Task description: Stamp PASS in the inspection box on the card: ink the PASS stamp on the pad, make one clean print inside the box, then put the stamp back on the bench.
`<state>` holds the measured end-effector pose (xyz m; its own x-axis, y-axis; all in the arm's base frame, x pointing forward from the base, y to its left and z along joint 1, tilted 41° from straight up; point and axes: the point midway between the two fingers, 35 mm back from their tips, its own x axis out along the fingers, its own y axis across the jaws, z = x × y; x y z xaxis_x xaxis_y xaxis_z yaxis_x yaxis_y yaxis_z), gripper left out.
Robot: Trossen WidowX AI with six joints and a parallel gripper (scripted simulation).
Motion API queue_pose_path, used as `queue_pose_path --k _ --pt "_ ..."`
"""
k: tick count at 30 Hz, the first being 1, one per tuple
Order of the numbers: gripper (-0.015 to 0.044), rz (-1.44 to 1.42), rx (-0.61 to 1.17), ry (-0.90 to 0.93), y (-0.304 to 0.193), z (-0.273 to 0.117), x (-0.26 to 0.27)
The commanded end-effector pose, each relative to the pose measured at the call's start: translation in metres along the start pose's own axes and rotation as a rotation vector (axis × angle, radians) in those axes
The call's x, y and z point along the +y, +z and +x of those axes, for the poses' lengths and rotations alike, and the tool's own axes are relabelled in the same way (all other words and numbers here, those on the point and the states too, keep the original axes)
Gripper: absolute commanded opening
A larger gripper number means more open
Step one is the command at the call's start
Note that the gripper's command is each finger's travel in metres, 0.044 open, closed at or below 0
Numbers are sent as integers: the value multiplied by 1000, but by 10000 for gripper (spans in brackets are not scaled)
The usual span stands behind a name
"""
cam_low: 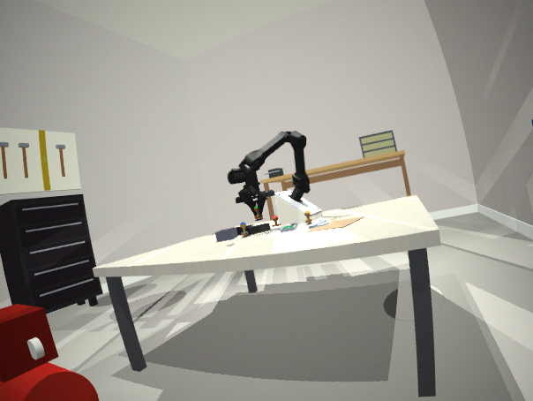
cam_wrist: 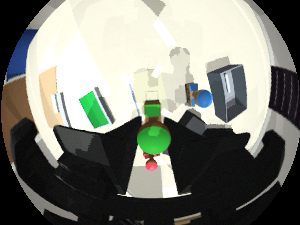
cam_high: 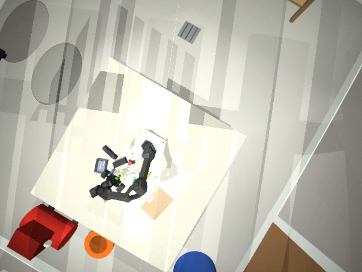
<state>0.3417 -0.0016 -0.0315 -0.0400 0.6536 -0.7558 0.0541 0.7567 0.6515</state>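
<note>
My gripper (cam_high: 116,178) (cam_low: 258,215) (cam_wrist: 153,120) is shut on the green-knobbed stamp (cam_high: 118,177) (cam_low: 256,208) (cam_wrist: 154,140), held upright above the bench. Its base with a green top shows beyond the knob in the wrist view. A pale card (cam_wrist: 142,81) lies below, with a small thin box outline just beyond the stamp base; part is hidden by the stamp and fingers. Any print on it is too small to tell. The open green ink pad (cam_high: 135,181) (cam_low: 289,227) (cam_wrist: 95,108) lies left of the gripper in the wrist view.
A blue stamp (cam_low: 243,227) (cam_wrist: 204,98) stands near the dark tray (cam_high: 96,165) (cam_low: 226,234). A red stamp (cam_high: 130,162) (cam_low: 275,218) (cam_wrist: 151,165), a yellow stamp (cam_high: 149,174) (cam_low: 307,215), dark blocks (cam_high: 109,152) (cam_high: 120,162) and a tan sheet (cam_high: 157,206) (cam_low: 340,223) lie around.
</note>
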Motion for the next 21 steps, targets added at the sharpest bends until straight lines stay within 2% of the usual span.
queue_pose_path --k 1,21 --pt "0 3 4 0 -1 5 0" --pt "0 4 2 0 0 18 0"
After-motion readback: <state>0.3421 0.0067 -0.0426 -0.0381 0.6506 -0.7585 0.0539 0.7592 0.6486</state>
